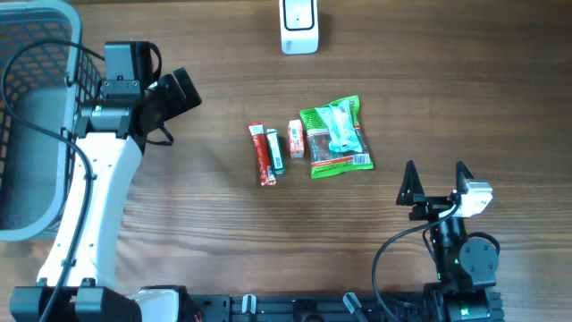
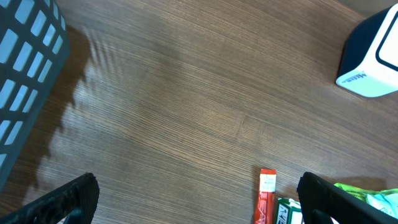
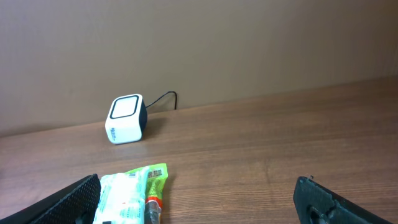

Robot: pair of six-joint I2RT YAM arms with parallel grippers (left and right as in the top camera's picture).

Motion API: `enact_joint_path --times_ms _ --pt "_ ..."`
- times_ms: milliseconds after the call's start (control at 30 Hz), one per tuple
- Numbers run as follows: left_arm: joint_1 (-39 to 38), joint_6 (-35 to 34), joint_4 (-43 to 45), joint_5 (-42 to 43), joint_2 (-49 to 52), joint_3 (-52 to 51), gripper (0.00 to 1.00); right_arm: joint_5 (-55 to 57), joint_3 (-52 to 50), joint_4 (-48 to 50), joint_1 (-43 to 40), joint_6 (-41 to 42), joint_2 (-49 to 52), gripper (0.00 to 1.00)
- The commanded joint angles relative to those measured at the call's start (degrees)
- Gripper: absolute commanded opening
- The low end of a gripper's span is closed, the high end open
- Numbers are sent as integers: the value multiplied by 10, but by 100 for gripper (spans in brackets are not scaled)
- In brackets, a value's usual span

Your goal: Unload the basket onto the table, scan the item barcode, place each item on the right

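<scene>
Several items lie in a row mid-table: a red stick pack (image 1: pixel 261 154), a small green box (image 1: pixel 276 150), a small red-and-white pack (image 1: pixel 296 139) and a green snack packet (image 1: pixel 336 136). The white barcode scanner (image 1: pixel 299 27) stands at the far edge. My left gripper (image 1: pixel 179 92) hovers open to the left of the items, holding nothing. In its wrist view the red stick pack (image 2: pixel 266 196) and green box (image 2: pixel 287 211) lie just inside its right finger (image 2: pixel 336 199). My right gripper (image 1: pixel 435 170) is open and empty, near the front right. Its wrist view shows the green packet (image 3: pixel 134 190) and the scanner (image 3: pixel 126 118) beyond.
A grey-blue plastic basket (image 1: pixel 31 116) stands at the table's left edge, beside the left arm. The scanner's cable (image 3: pixel 163 98) runs off behind it toward the wall.
</scene>
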Motion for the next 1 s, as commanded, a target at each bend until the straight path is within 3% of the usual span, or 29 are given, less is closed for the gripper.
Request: enact_joint_path --times_ms 0,833,967 --pt "3 11 2 -8 6 4 100 7 0 3 -3 2 -2 100" --pt "3 11 2 -8 6 3 100 -27 1 0 -3 14 -2 100" --pt "3 11 2 -8 6 4 100 -42 57 -59 -3 17 -1 100"
